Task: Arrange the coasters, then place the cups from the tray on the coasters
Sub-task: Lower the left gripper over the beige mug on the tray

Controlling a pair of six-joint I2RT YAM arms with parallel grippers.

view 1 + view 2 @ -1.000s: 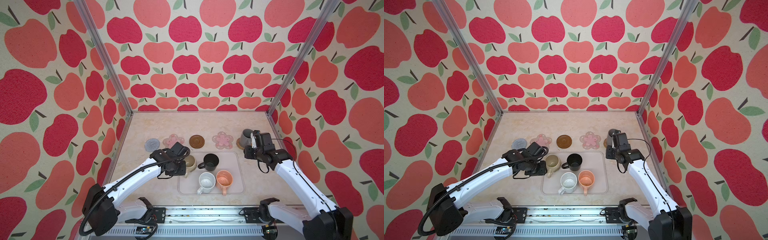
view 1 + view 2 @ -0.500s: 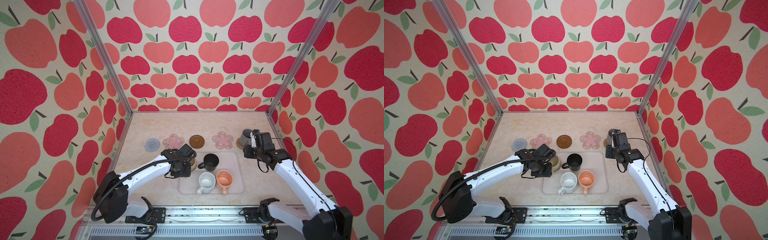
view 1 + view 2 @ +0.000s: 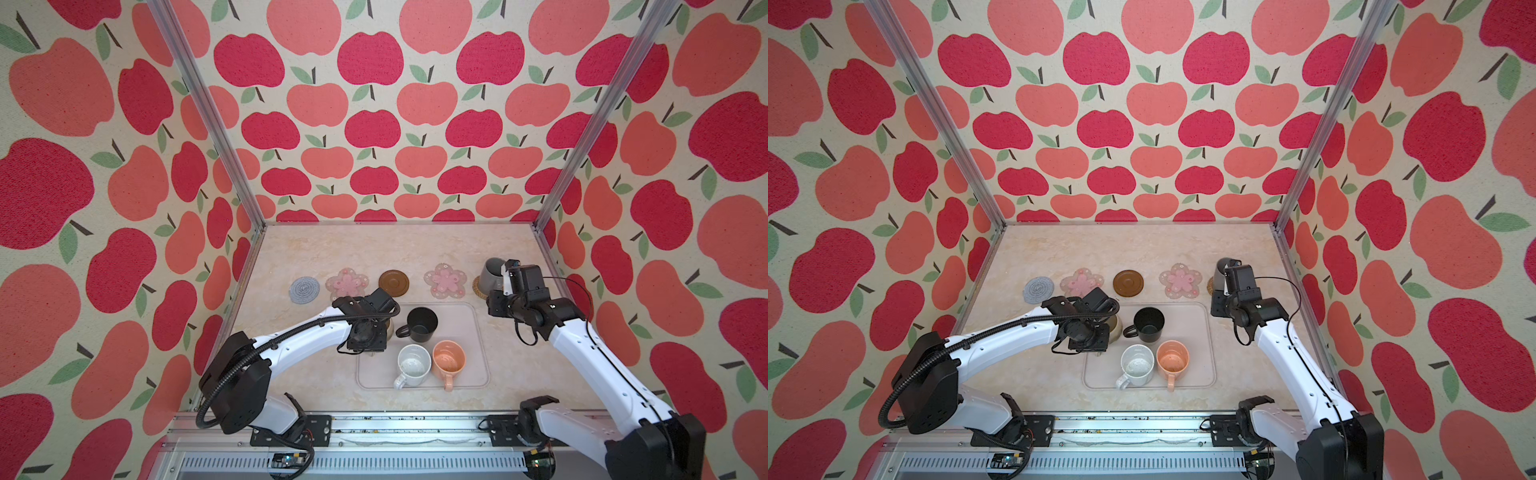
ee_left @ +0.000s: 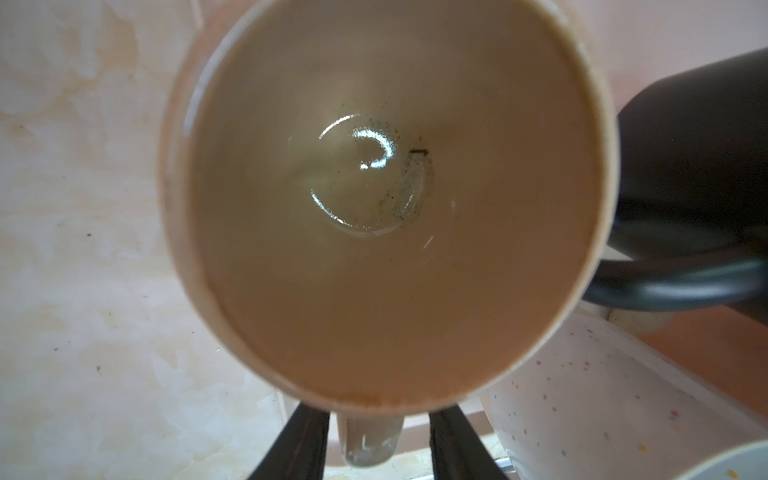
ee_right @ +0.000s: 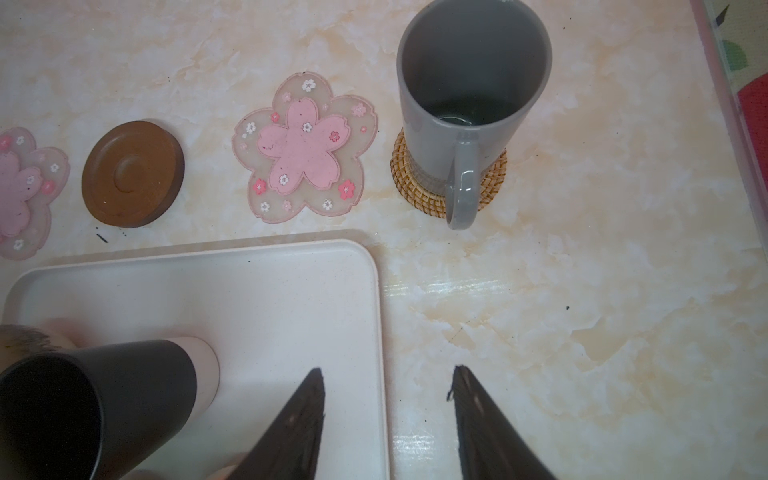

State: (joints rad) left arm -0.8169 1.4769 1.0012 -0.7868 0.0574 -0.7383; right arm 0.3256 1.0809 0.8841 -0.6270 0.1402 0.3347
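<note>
Handle (image 4: 370, 440) of cream mug (image 4: 386, 199), on tray's (image 3: 461, 330) far-left corner, sits between your left gripper's (image 4: 380, 411) spread fingers (image 4: 303, 444), gaps either side; close straight on it. Meanwhile your right gripper (image 5: 386, 415) hangs parted, empty.

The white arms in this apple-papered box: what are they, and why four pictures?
They are two robot arms, each ending in a two-fingered gripper. Both top views look down on the whole table from overhead; the other two pictures come from cameras on the arms' wrists. In a row lie a grey coaster, two pink coasters, a brown coaster and a rattan coaster with a grey mug standing on it. A black mug, white mug and peach mug stand on the tray. The left gripper has a finger either side of the cream mug's handle, a gap visible, so seemingly not squeezing yet. The right gripper is open and empty.
</note>
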